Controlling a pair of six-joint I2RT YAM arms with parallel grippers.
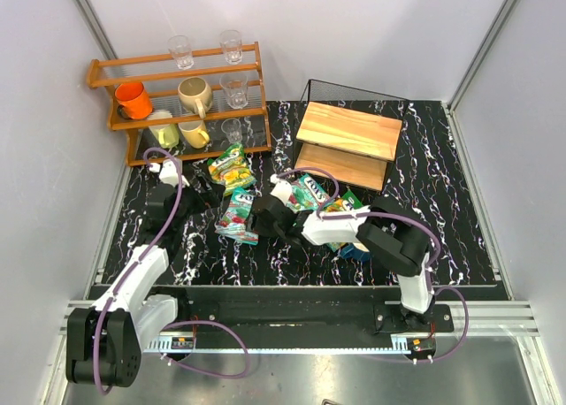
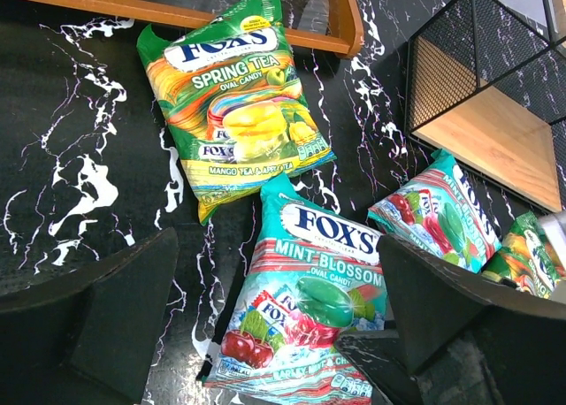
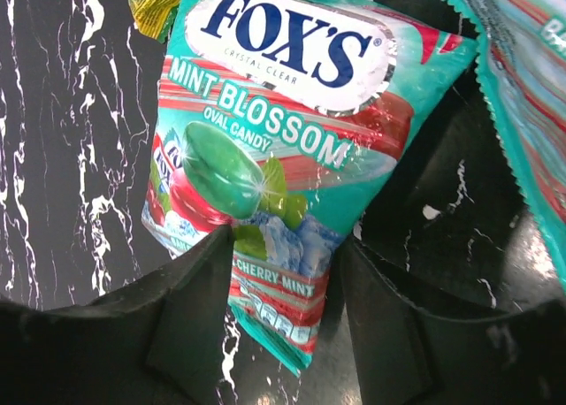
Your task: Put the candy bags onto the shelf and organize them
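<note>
A teal candy bag [image 1: 237,217] [image 3: 265,131] [image 2: 305,299] lies flat on the black marble table. My right gripper [image 1: 255,219] [image 3: 285,246] is low over it, jaws partly closed in on the bag's bottom end, one finger at each side edge; the bag is not lifted. My left gripper [image 1: 196,195] [image 2: 279,255] hovers wide open to the left of the same bag, holding nothing. A yellow-green bag [image 1: 232,168] [image 2: 234,113] lies beyond it. A second teal bag [image 1: 309,191] [image 2: 442,215] and another yellow-green bag [image 1: 347,203] [image 2: 522,259] lie near the shelf [image 1: 349,131] [image 2: 495,131], whose boards are bare.
An orange-brown rack [image 1: 177,100] with mugs and glasses stands at the back left, its base board [image 2: 177,16] just beyond the yellow-green bag. The right arm [image 1: 389,237] lies across the table in front of the shelf. White walls close in both sides.
</note>
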